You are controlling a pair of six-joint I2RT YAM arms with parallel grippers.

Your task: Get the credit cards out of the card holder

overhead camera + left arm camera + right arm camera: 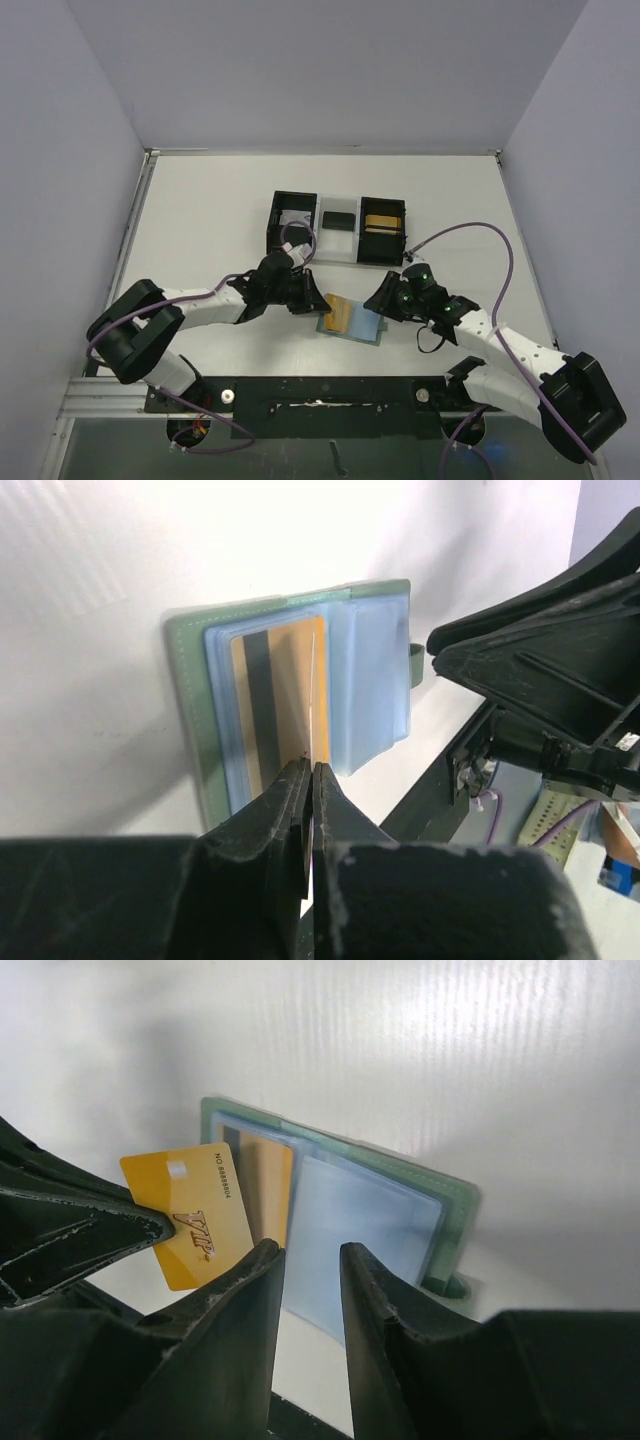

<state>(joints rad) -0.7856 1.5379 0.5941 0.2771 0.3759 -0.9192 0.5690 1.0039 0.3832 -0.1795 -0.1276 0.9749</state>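
Top external view, taken from above: the left gripper [312, 296] is seen just left of the card holder [366, 328], its jaws shut tight on the edge of a gold card [338, 313]. The card is pinched by its edge, it is judged, so that it can be slid out of the left pocket. It is tilted up and lies mostly over the holder's left pocket. A second card [262, 695], dark-striped, is lodged in that same pocket. The holder is laid open flat, pale blue pockets up, so that the cards can be reached. At the holder's right side the right gripper [380, 306] is placed, jaws part open and nothing gripped. It is judged to be there to pin the holder down, though contact cannot be confirmed. Behind the holder a tray [300, 205] is set, with a third card [383, 222] lying in its right compartment. The table [200, 230] is plain white and is enclosed by pale walls [300, 70].
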